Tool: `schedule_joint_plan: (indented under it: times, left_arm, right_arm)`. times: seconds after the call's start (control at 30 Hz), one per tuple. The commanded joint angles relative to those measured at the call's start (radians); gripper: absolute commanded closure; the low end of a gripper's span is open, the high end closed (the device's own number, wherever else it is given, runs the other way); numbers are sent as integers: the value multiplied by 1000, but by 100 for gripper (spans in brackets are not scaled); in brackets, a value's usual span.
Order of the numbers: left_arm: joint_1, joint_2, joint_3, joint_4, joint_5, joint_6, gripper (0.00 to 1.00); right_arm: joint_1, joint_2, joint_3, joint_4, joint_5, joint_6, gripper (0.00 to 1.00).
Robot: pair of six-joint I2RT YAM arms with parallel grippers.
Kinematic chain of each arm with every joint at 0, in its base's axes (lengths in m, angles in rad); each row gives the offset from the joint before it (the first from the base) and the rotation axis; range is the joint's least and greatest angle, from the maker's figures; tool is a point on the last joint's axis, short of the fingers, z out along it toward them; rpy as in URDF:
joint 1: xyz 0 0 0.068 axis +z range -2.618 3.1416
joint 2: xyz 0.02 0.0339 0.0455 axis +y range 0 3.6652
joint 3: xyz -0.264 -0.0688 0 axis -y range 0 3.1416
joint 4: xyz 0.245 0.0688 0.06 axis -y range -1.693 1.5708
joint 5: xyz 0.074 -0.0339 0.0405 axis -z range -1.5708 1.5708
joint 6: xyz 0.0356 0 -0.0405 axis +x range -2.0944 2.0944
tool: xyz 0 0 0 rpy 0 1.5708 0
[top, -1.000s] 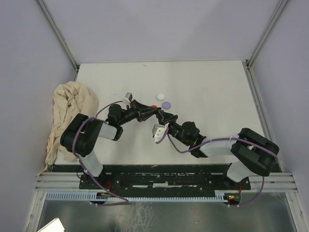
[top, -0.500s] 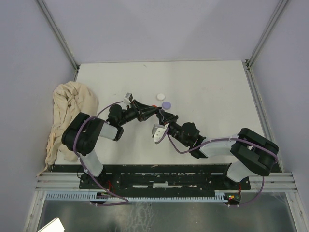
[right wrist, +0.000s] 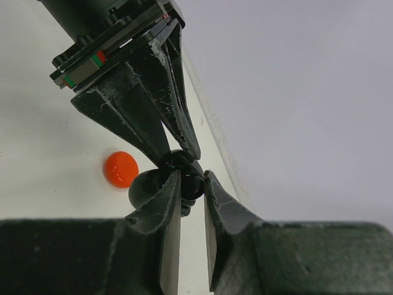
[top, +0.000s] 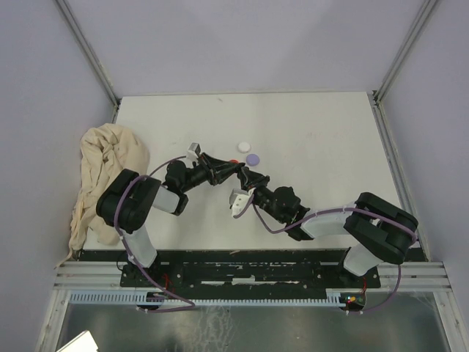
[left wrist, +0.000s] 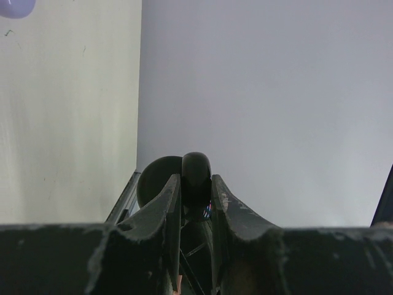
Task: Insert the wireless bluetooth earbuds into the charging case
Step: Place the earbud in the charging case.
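A small glossy black charging case (right wrist: 177, 161) hangs above the table with its round lid (right wrist: 144, 187) swung open. My left gripper (left wrist: 196, 178) is shut on it, coming in from the left (top: 234, 167). My right gripper (right wrist: 192, 175) meets it tip to tip and is shut on a small black earbud (right wrist: 194, 184) pressed against the case. A short stub shows under its jaws. In the left wrist view the black case (left wrist: 196, 169) fills the jaws, with the lid (left wrist: 153, 181) behind it.
A red disc (top: 233, 161), a white disc (top: 244, 145) and a lilac disc (top: 253, 158) lie on the white table (top: 315, 147) just beyond the grippers. A crumpled beige cloth (top: 102, 176) sits at the left edge. Grey walls enclose the table.
The left arm has drifted very slightly right, the right arm very slightly left. The two grips are unchanged.
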Motion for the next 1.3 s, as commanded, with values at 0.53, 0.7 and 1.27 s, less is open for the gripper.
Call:
schedule_joint_plan:
  times: [0.53,0.7,1.27]
  left_arm:
    - [1,27,-1,139,-95,-120,97]
    - [1,29,4,128,-102,-112,97]
    - [1,38,17,93,-106,-61,97]
  right_arm:
    - [35,32,28,6,35,6,87]
    - [44,33,42,1,44,27,79]
    - [58,-126,45,19,31,185,53]
